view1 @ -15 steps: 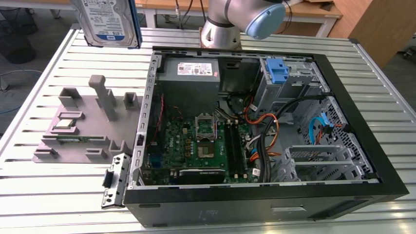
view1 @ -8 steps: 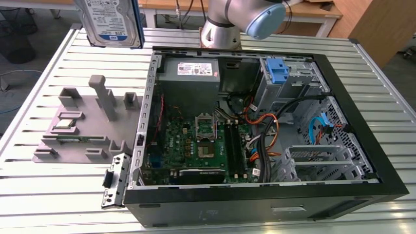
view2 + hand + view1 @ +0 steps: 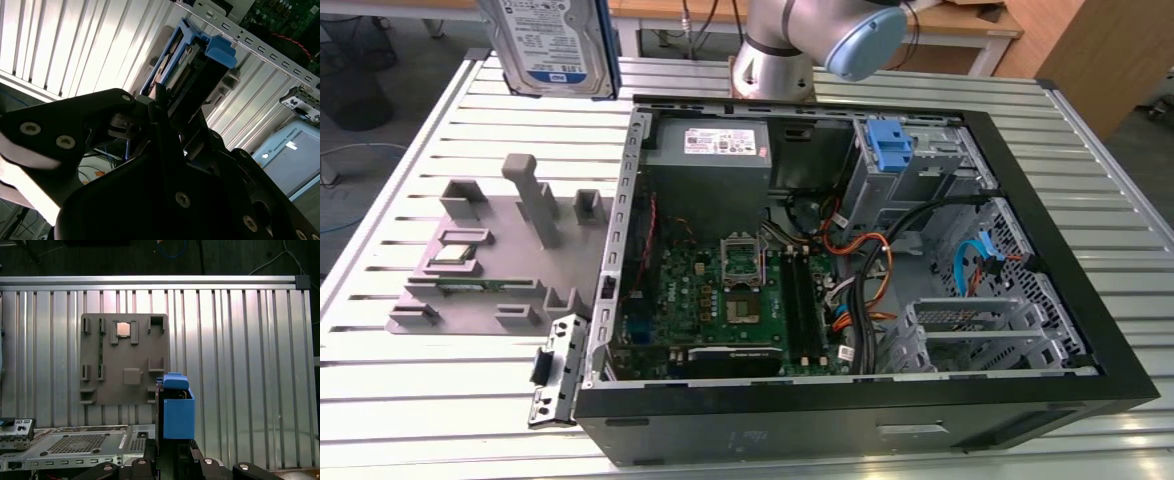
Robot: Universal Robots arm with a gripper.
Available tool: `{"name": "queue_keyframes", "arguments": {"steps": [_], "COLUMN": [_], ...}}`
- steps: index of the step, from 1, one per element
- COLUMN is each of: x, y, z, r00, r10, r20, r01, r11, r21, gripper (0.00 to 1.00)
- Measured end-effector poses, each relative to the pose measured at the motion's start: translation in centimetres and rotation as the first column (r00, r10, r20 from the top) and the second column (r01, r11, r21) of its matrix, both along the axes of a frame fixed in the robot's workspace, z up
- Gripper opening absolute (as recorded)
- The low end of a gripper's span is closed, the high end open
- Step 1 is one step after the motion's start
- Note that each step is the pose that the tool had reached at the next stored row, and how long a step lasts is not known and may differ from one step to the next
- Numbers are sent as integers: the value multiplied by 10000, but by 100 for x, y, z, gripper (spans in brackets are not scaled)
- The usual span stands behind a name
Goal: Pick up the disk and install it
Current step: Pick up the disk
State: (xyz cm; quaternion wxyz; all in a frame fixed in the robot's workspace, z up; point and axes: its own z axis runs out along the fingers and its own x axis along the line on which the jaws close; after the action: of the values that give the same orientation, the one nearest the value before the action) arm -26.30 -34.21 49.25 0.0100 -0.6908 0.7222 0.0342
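Disk (image 3: pixel 554 45): silver body, blue-and-white label, blue side rails; upright, held above slatted surface (image 3: pixel 427 400), at exterior view's upper left, top cut off. Hand (image 3: pixel 177 107) clenched on disk. Nearby: open computer case (image 3: pixel 854 420), grey fixture tray (image 3: pixel 480 290). Blue bracket (image 3: pixel 890 145) inside case.

This looks like a robotics lab or workshop. A robot arm (image 3: pixel 781 50) rises at the far side of a slatted aluminium desk (image 3: pixel 427 400), where an opened computer case (image 3: pixel 854 425) and a grey parts fixture (image 3: pixel 467 290) are laid out. Wooden furniture (image 3: pixel 1094 50) stands behind, loose cables (image 3: pixel 172 255) trail across the dark floor, and a handheld control screen (image 3: pixel 290 150) sits nearby.
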Motion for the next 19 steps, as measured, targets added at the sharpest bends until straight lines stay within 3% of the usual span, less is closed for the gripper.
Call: {"name": "queue_keyframes", "arguments": {"steps": [19], "x": [96], "y": [0], "z": [0], "r00": [10000], "r10": [0], "r20": [-1], "r01": [0], "r11": [10000], "r21": [-1], "gripper": [35]}}
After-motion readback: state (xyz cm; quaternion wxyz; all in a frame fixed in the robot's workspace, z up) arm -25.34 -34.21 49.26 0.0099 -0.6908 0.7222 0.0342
